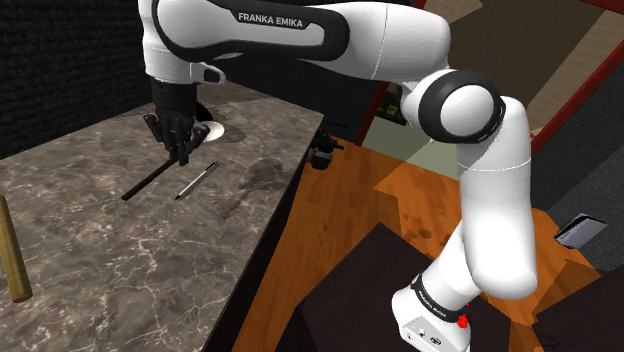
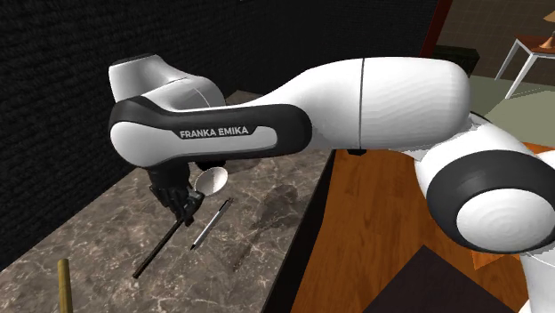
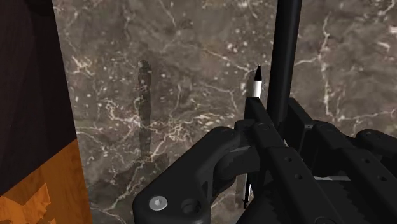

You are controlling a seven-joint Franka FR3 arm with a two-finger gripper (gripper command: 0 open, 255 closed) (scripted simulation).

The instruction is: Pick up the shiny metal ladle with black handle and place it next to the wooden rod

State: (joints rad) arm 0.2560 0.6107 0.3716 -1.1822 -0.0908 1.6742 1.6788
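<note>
Just beside the pen (image 1: 196,181), the gripper (image 1: 182,155) has its jaws clamped on the ladle (image 1: 150,180) by its black handle, shiny bowl just past the pen's end, and 1 wooden rod (image 1: 12,250) sits well apart from the pen on the marble counter (image 1: 120,270)

- The rod (image 1: 12,255) is cut by the shoulder view's left edge, and by the bottom edge in the second exterior view.
- The gripper (image 1: 180,150) covers the ladle's (image 1: 150,182) upper handle and part of its bowl.
- On the wrist camera, I lose most of the pen (image 3: 256,86) behind the gripper.
</note>
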